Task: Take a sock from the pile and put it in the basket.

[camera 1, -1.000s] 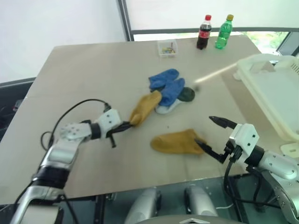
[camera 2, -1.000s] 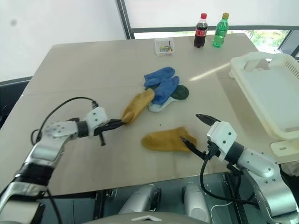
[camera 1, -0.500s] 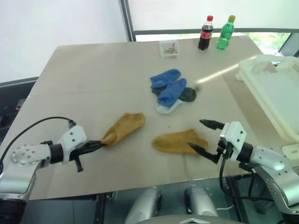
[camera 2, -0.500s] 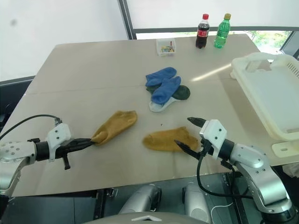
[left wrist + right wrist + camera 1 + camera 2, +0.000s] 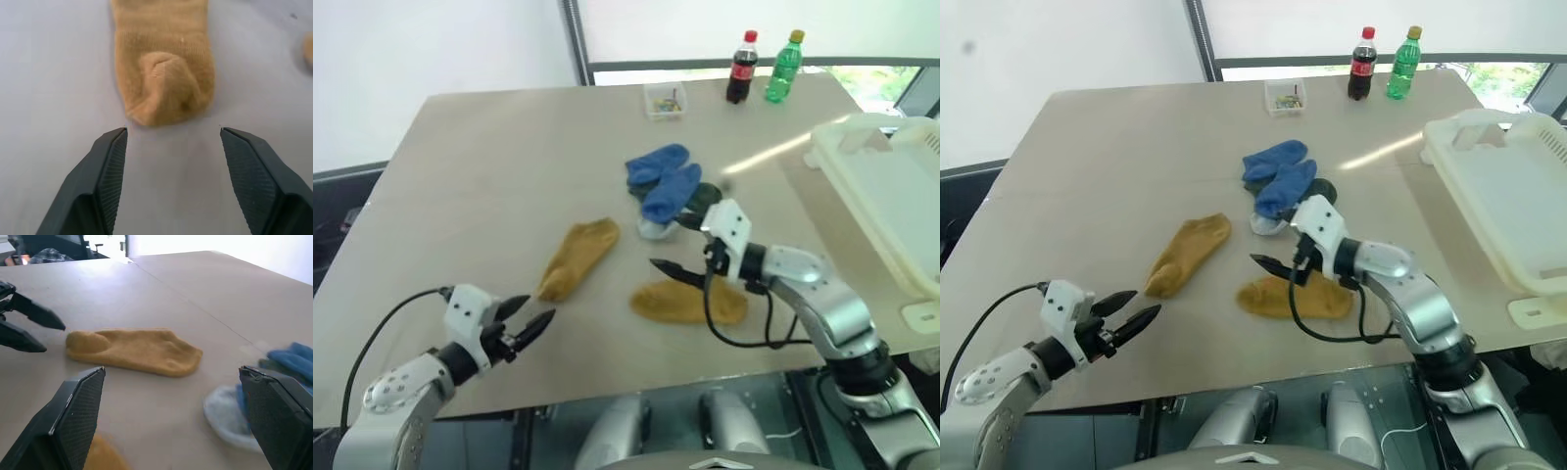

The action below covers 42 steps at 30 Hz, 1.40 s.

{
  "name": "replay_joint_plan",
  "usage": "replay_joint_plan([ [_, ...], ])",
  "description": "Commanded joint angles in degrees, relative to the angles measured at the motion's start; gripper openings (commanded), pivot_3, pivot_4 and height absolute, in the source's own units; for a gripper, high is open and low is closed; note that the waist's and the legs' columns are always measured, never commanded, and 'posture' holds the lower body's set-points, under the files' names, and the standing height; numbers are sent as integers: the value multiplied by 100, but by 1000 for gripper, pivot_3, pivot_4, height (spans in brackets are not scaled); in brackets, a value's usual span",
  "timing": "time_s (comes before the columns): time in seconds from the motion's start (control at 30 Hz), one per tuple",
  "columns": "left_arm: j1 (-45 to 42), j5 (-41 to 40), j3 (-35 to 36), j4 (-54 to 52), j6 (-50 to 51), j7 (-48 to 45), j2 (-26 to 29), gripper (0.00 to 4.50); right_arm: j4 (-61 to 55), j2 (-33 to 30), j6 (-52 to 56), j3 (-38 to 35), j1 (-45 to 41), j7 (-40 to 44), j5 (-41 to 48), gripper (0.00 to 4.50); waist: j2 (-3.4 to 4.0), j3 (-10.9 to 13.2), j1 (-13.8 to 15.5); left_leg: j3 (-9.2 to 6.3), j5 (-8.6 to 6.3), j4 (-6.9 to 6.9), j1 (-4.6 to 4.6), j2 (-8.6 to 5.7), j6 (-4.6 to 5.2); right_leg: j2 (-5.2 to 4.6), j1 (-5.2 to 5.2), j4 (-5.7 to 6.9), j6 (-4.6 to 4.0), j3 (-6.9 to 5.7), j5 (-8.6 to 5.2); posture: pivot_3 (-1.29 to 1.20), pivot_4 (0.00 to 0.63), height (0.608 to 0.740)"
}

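The pile of blue, white and dark green socks lies mid-table. One mustard sock lies flat to its front left, apart from it. My left gripper stands open just short of that sock's near end, touching nothing. A second mustard sock lies near the front edge. My right gripper hangs open above the table between that sock and the pile, pointing left. The white basket stands at the table's right edge, far from both grippers.
A cola bottle, a green bottle and a small clear box stand at the far edge. The table's front edge runs close under my left gripper. Bare tabletop stretches across the left half.
My left gripper dragged the mustard sock out of the pile, opened and let it go, and drew back towards the front edge. My right gripper swung left over the other mustard sock.
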Motion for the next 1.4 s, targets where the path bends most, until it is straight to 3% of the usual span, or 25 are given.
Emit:
replay_joint_plan([
  [0.03, -331, 87, -103, -318, 233, 370, 16, 3242, -1, -20, -182, -83, -88, 97, -30, 4500, 0, 0, 16, -2, 0, 1, 0, -3, 0, -3, 0, 0, 0, -3, 0, 0, 150, 740],
  [0.37, -1744, 756, -1627, -378, 1353, 1467, -368, 3242, -427, -295, -111, -425, 334, -27, 17, 4500, 1, -1, -31, 2, 10, -6, -4, -3, -17, 2, -8, 3, 0, 8, 0, 0, 150, 740],
  [0.57, -3244, 1519, -2606, 693, 1716, 1885, -645, 3242, -1136, -489, -412, -818, 1055, 131, 315, 4500, -1, -2, -8, 3, 10, 1, -3, -5, -17, 2, -3, 6, 2, 7, 1, 0, 150, 740],
  [0.77, -3942, 1768, -3040, 1618, 1665, 1557, -730, 3242, -1701, -808, -580, -1168, 1803, -35, 252, 4500, 1, -3, -15, 4, 10, 1, -6, -6, -17, 0, -5, 1, 2, 10, 1, 0, 150, 740],
  [0.87, -4103, 1751, -3218, 2020, 1233, 866, -529, 2509, -2002, -868, -503, -1343, 2132, -266, 228, 4500, 2, -5, -4, 3, 11, 1, -1, -6, -18, 0, -2, 7, 2, 8, 0, 0, 150, 740],
  [1.03, -4140, 1565, -3276, 2603, 296, -687, 38, 259, -2258, -910, -405, -1420, 2370, -505, 180, 4500, 4, -7, -36, 5, 11, 3, 2, -6, -18, -1, -1, 11, 3, 11, 0, 0, 150, 740],
  [1.07, -4134, 1485, -3248, 2731, -10, -1124, 190, 45, -2293, -924, -391, -1429, 2406, -534, 174, 4500, 6, -7, -44, 5, 11, 3, 2, -6, -18, -1, -2, 11, 3, 11, 0, 0, 150, 740],
  [1.3, -4127, 1428, -3150, 3433, -2174, -3022, 789, 45, -2461, -1032, -266, -1504, 2621, -568, 300, 4500, 6, -6, -29, 4, 10, 0, -7, -5, -17, -4, -4, -4, 2, 9, 0, 0, 150, 740],
  [1.4, -4240, 1602, -3028, 3763, -2760, -2809, 610, 45, -2500, -1124, -57, -1490, 2657, -513, 431, 4500, 6, -6, -9, 3, 10, 0, -8, -5, -16, -5, -4, -5, 2, 8, 0, 0, 150, 740],
])
